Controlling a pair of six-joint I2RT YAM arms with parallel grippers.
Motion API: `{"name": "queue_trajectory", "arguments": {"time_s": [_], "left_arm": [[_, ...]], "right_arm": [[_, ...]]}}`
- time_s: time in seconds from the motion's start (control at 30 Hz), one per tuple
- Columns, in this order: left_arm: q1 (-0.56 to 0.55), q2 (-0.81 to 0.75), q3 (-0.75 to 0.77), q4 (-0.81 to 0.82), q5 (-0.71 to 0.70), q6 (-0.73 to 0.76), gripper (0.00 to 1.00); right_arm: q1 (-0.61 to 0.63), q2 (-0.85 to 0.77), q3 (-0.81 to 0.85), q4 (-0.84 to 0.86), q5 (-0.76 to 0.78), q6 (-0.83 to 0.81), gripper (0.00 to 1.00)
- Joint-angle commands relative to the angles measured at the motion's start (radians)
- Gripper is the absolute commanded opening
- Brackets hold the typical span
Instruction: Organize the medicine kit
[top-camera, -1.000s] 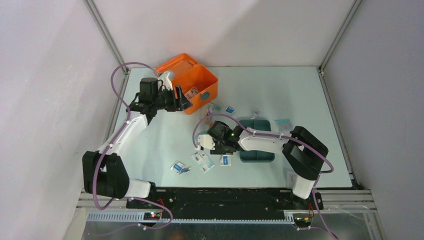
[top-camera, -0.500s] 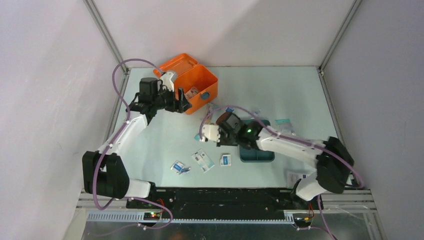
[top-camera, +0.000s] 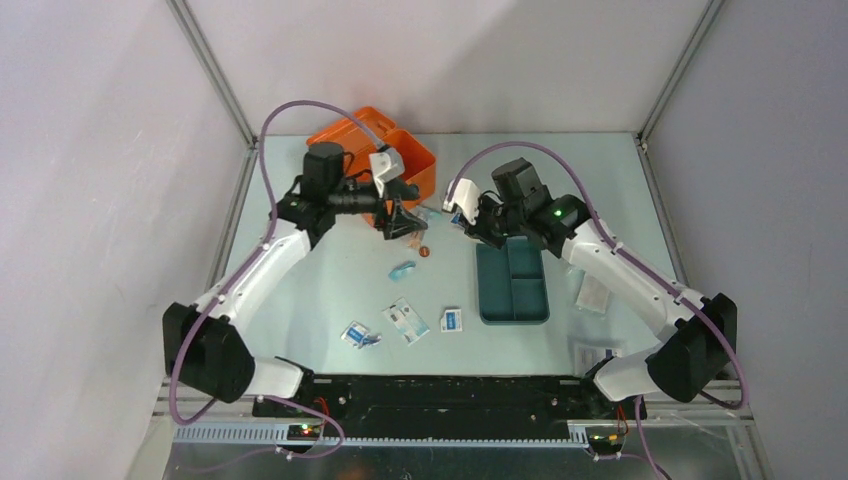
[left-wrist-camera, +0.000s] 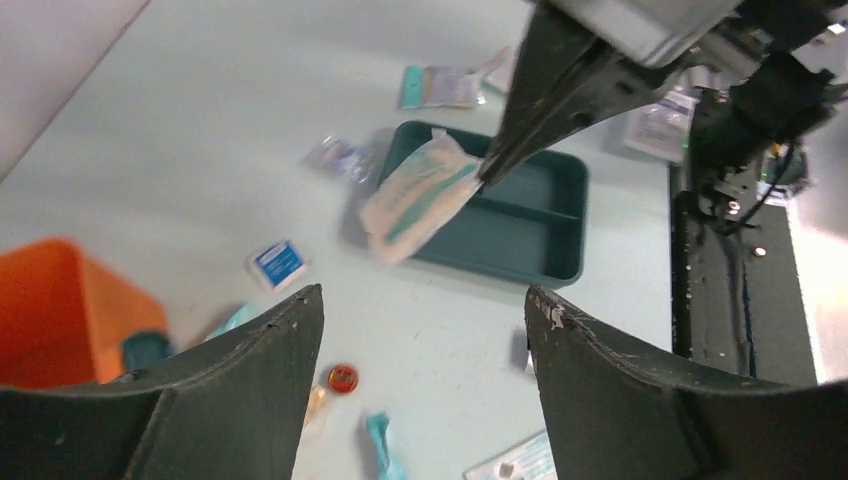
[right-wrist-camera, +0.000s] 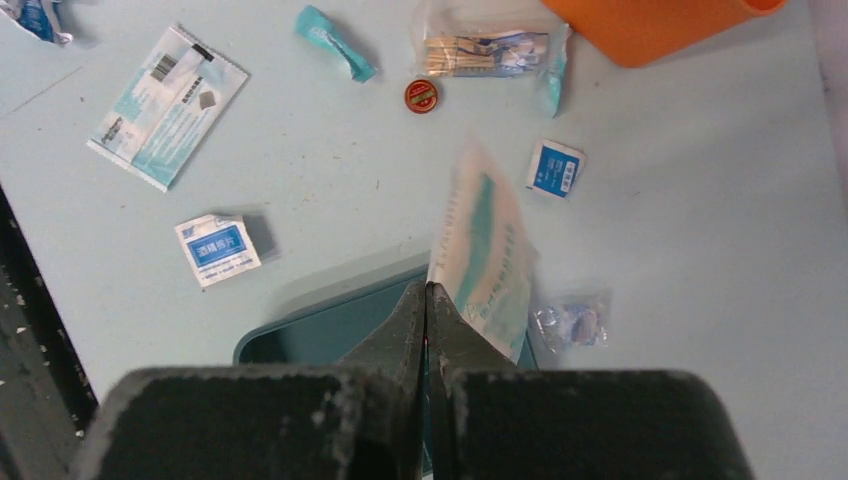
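The orange medicine kit (top-camera: 420, 160) stands open at the back, partly hidden by my left arm; its corner shows in the left wrist view (left-wrist-camera: 50, 300) and in the right wrist view (right-wrist-camera: 650, 25). My left gripper (top-camera: 400, 215) (left-wrist-camera: 424, 291) is open and empty, hanging over the table just in front of the kit. My right gripper (top-camera: 472, 222) (right-wrist-camera: 427, 285) is shut on a white and teal packet (right-wrist-camera: 485, 250) (left-wrist-camera: 420, 195), held in the air over the far end of the dark teal tray (top-camera: 512, 285) (right-wrist-camera: 330, 335) (left-wrist-camera: 520, 225).
A red cap (right-wrist-camera: 421, 96) (top-camera: 424, 251), a teal sachet (right-wrist-camera: 335, 42) (top-camera: 402, 270) and a clear bag of sticks (right-wrist-camera: 485, 50) lie near the kit. Flat packets (top-camera: 405, 320) and small blue squares (top-camera: 451, 320) (right-wrist-camera: 553, 167) lie in front. A clear pouch (top-camera: 592, 293) lies right of the tray.
My right arm lifted from the table's front middle and swung back over the tray's far end with the packet. My left gripper moved right, away from the kit's front wall.
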Motion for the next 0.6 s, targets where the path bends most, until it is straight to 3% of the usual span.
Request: {"name": "queue_trajectory", "arguments": {"time_s": [0.0, 0.17, 0.3, 0.57], "left_arm": [[-0.089, 0.063, 0.05, 0.019, 0.073, 0.102, 0.79], [-0.155, 0.12, 0.052, 0.034, 0.032, 0.141, 0.78], [-0.159, 0.153, 0.012, 0.206, 0.067, 0.007, 0.77], [-0.227, 0.225, 0.019, 0.211, 0.065, 0.049, 0.74]], "right_arm": [[-0.028, -0.018, 0.061, -0.006, -0.076, 0.029, 0.0], [-0.065, -0.029, 0.068, 0.009, -0.119, 0.063, 0.0], [-0.087, -0.043, 0.08, -0.011, -0.176, 0.063, 0.0], [-0.116, -0.038, 0.112, -0.009, -0.208, 0.082, 0.0]]}}
